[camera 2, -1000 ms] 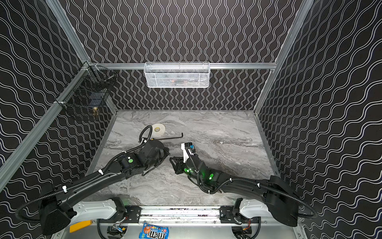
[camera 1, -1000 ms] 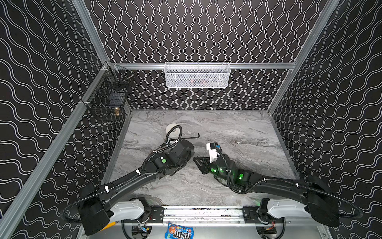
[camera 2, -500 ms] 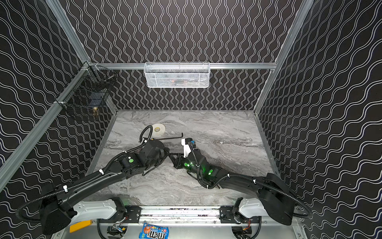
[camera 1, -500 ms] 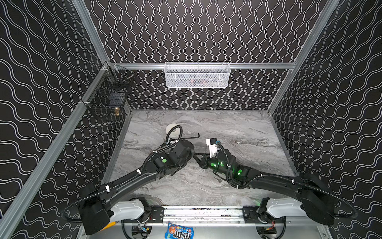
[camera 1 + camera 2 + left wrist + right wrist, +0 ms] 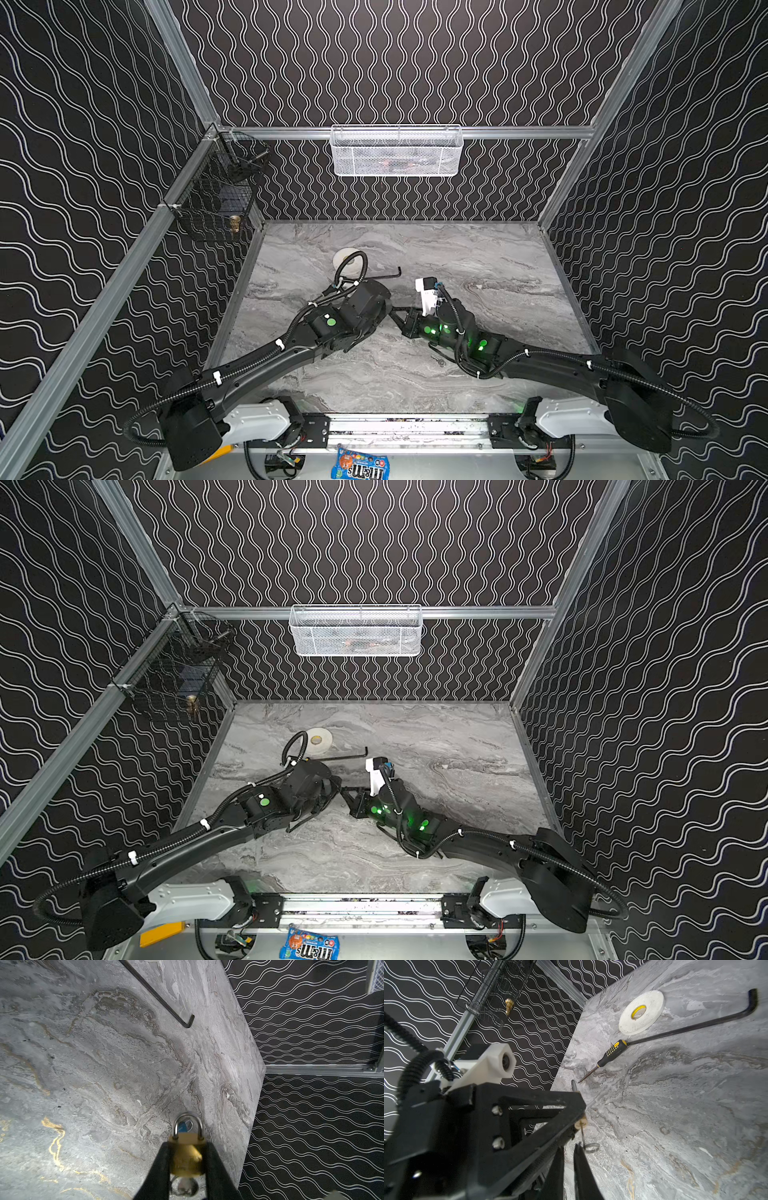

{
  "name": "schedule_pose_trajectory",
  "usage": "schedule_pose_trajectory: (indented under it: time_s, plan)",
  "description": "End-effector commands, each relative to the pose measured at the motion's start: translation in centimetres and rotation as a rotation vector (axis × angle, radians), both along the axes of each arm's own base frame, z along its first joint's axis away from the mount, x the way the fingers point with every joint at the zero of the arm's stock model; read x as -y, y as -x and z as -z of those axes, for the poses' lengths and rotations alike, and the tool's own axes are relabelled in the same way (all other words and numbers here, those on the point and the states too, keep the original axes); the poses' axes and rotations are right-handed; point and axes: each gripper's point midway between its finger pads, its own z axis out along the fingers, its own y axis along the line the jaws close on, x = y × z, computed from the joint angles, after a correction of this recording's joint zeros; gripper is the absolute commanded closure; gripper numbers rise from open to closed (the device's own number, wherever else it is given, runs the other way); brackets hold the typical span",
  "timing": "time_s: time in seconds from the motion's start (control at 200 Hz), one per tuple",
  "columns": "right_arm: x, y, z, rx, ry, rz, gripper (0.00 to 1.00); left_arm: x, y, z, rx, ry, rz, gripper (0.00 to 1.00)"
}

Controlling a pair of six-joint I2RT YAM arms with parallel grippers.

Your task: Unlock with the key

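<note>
In left wrist view, padlock (image 5: 187,1157) in left tool (image 5: 186,1146), hidden from above

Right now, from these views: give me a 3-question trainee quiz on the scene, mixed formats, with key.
1. True or false: the left gripper is clamped on the body of the brass padlock, with its steel shackle closed.
2. Which tools lie near the white tape roll on the grey marble tabletop?
A) a claw hammer and pliers
B) a black L-shaped hex key and a yellow-and-black screwdriver
C) red scissors alone
3. Fill in: the mesh basket on the back-wall rail is coloured ___.
Key: 1 true; 2 B; 3 white.
</note>
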Motion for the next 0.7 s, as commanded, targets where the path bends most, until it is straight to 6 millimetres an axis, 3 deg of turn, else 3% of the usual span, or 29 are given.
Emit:
schedule_pose_trajectory:
  time_s: [0.0, 0.3, 0.505, 0.696]
  plan:
    - [0.5, -0.4, -0.1, -0.001, -0.006, 0.037, 0.85, 0.1, -0.4, -0.8, 0.032, 0.005, 0.004, 1.0]
    - [-0.7, -0.4, 0.2, -0.007, -0.008, -0.003, 0.87, 0.6, -0.4, -0.7, 0.026, 0.016, 0.019, 1.0]
    - [-0.8, -0.5, 0.0, -0.001, -0.016, -0.001, 0.94, 0.6, -0.2, -0.9, 0.022, 0.02, 0.03, 1.0]
    - [-0.7, -0.8, -0.6, 0.024, -0.012, 0.01, 0.98, 2.0, 0.5, -1.5, 0.014, 0.058, 0.107, 1.0]
